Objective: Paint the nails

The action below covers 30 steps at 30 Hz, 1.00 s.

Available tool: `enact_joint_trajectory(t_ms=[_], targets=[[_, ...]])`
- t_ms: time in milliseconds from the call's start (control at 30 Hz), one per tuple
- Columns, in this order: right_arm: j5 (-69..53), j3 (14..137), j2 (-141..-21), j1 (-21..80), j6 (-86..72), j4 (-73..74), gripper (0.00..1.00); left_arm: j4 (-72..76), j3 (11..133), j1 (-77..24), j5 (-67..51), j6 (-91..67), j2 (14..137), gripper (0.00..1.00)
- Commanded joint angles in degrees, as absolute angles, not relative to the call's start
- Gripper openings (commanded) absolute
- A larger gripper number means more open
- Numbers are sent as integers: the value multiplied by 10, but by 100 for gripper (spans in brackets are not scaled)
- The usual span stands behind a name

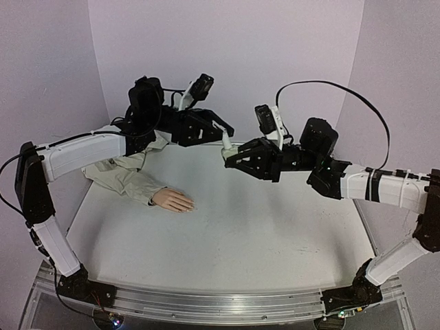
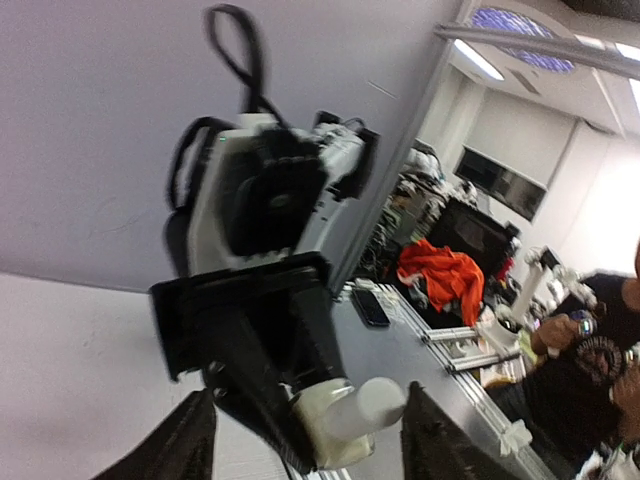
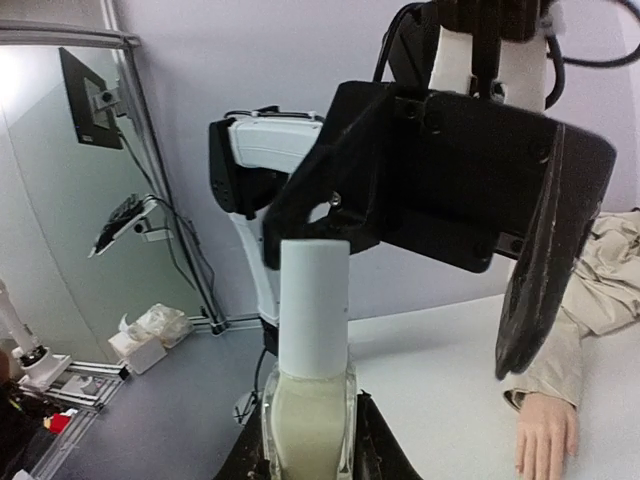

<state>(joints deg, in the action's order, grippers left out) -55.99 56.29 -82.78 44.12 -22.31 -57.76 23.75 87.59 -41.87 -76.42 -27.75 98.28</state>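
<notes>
The peach mannequin hand (image 1: 173, 200) lies palm down on the white table, its beige sleeve (image 1: 127, 175) running back left. Its nails (image 1: 190, 205) are too small to make out. The hand also shows in the right wrist view (image 3: 545, 440). My right gripper (image 1: 230, 155) is shut on a small white bottle (image 3: 310, 420) and holds it upright in the air, its white cap (image 3: 313, 305) on. My left gripper (image 1: 223, 130) is open, with its fingers (image 3: 540, 270) on either side of the cap (image 2: 385, 400) and apart from it.
The table (image 1: 275, 227) has an aluminium rail (image 1: 206, 302) along its near edge and lilac walls behind. Beyond the table's side, the left wrist view shows a room with equipment and people (image 2: 590, 350).
</notes>
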Motion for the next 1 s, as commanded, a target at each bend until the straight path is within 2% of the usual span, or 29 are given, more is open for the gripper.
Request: enact_joint_trajectory(t_ms=[0,167,400,600,700,967], targets=[[-437,590,-777,445,-68,-483,0,225,814,-370,-630,-327,916,72],[-216,605,-784,446,-13,-399,0,205,747,-364,-508,-343,873,78],[42,622,-814,491,4,-396,0,205,729,-365,-400,-410,873,78],[156,650,-849,546,25,-395,0,205,725,-394,-343,-400,869,77],[165,659,-863,560,25,-398,0,205,733,-412,-336,-383,874,58],[158,670,-881,572,33,-400,0,204,733,-429,-318,-369,874,38]])
